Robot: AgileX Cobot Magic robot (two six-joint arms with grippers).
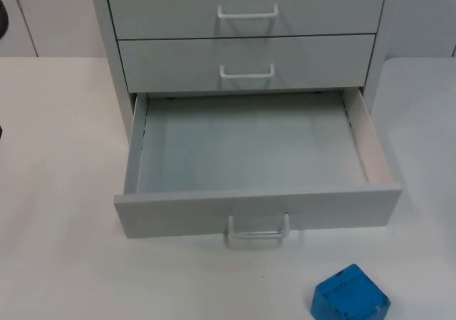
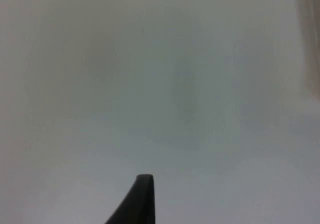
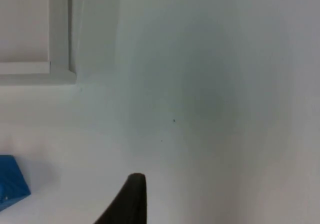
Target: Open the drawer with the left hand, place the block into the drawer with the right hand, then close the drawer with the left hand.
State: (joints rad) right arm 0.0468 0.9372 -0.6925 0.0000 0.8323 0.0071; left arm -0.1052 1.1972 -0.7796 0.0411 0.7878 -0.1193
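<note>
Top view: a grey cabinet [image 1: 246, 42] stands on the white table [image 1: 57, 192]; its two upper drawers are shut, and the bottom drawer [image 1: 256, 209] is pulled out, its floor bare, its handle [image 1: 258, 229] at 6 o'clock. The blue block [image 1: 350, 293] lies on the table at 5 o'clock from the handle. Right wrist view: the right gripper [image 3: 131, 199] hovers over the table, the block near it at 9 o'clock, the drawer's corner [image 3: 60, 69] at 11 o'clock. Left wrist view: the left gripper [image 2: 140, 199] over bare table. Finger spread of either cannot be told.
</note>
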